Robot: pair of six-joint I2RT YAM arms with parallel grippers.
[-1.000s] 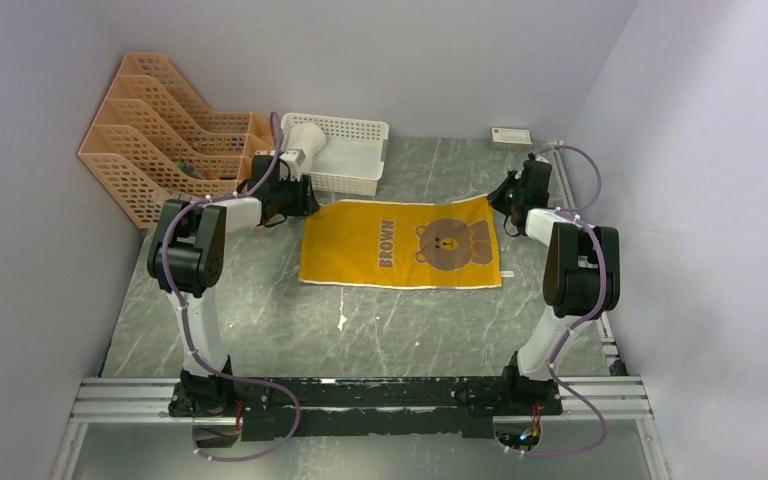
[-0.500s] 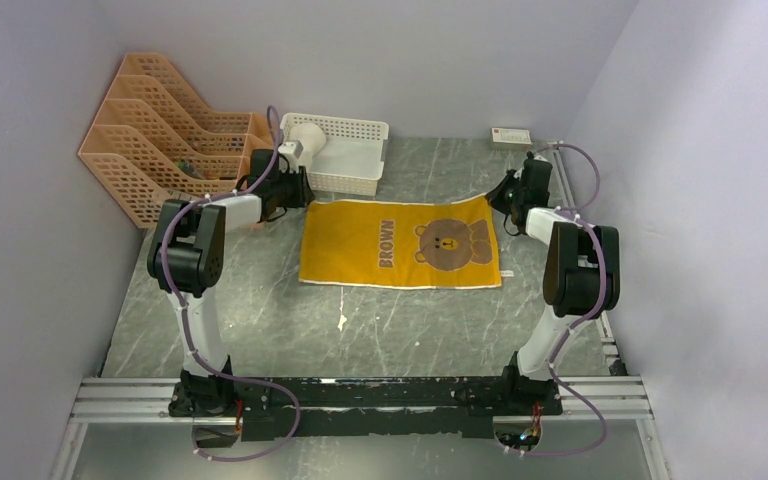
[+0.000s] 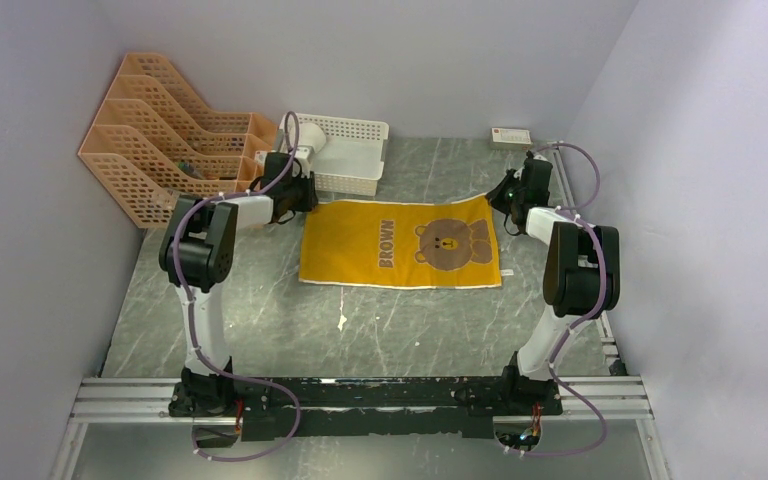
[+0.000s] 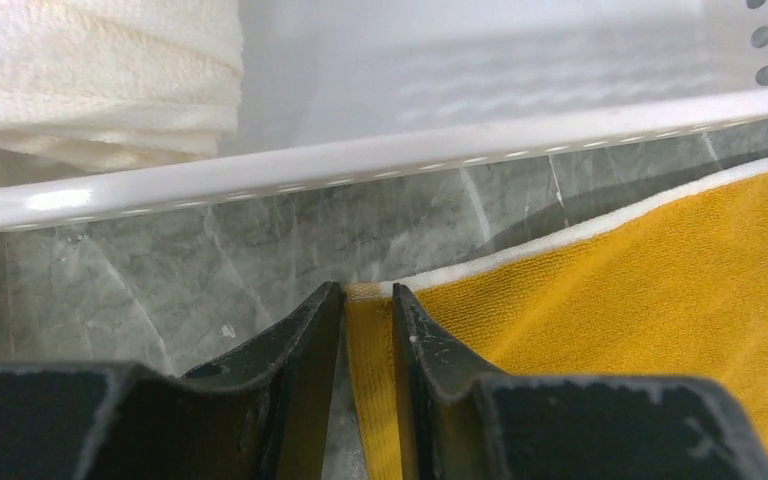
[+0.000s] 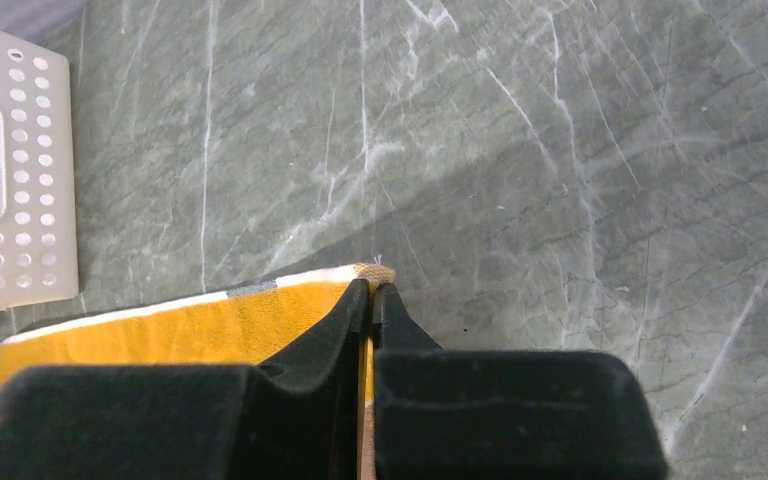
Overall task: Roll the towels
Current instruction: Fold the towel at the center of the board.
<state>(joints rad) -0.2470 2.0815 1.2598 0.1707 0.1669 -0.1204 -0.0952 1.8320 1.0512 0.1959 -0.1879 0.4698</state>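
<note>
Moved since a second ago: left claw (image 3: 303, 192), from beside the left edge of the yellow towel (image 3: 400, 243) up to its far-left corner, just short of the white basket (image 3: 360, 127); jaws drawn narrower as well. Stands now astride that corner, fingers (image 4: 300, 345) a slim gap apart with the white-hemmed cloth between them; cannot tell whether the cloth is pinched. Right claw (image 3: 509, 196): unmoved, clamped tight on the far-right corner, tip of the hem poking out past the fingertips, that corner raised a little with shadow beneath. Yellow towel: spread open on the grey marbled surface (image 3: 360, 320), stretched between the two claws, brown bear print and the word BROWN face up. Cream towel (image 3: 305, 137): rolled, lying in the left end of the basket, just beyond the left claw. Orange file racks (image 3: 160, 130): far left, next to the basket. Small white box (image 3: 511, 135): far edge, right side, apart from the rest.
</note>
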